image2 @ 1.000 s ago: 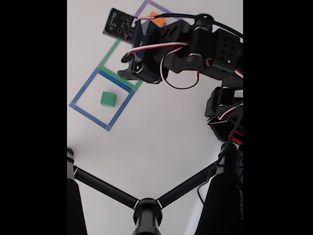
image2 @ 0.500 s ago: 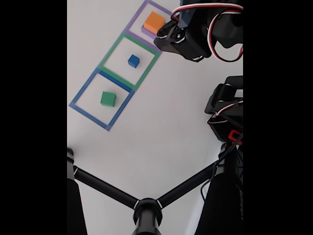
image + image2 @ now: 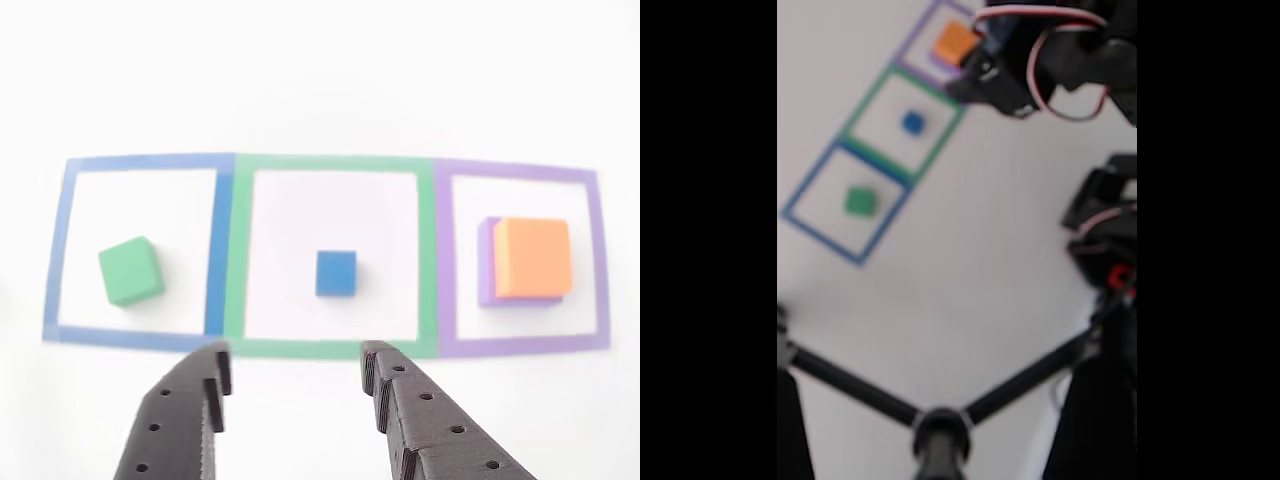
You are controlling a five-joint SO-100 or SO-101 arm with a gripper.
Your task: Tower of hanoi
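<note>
The black two-finger end effector [image 3: 295, 360] hangs released above the white worktop [image 3: 320, 80], its jaws spread and holding nothing. In the other view its tips sit just short of the near edge of the flat green square outline [image 3: 330, 255].

The tower's pieces lie across three taped squares. The small matte blue cube [image 3: 336, 273] sits alone inside the green outline, roughly centred. The matte green square block [image 3: 131, 270] rests inside the flat blue square outline [image 3: 135, 250], turned slightly askew to the tape. Inside the flat purple square outline [image 3: 520, 260], the matte orange square block [image 3: 533, 258] lies on top of the larger matte purple square block [image 3: 486, 262], of which only a thin strip shows at the left and bottom. The fixed view is blurred but agrees on the layout: green block [image 3: 860, 201], blue cube [image 3: 912, 122], orange block [image 3: 956, 42], with the arm's head beside the purple end.

My judgement: the blue cube looks like the next pick, since the jaws bracket its line. The risks are these:

- The cube is small against the open span, so a descent off-centre could nudge it aside instead of capturing it.
- Closing too high could pinch only its top edge and flip it.
- Setting it down on the askew green block could leave it overhanging and prone to toppling.
</note>
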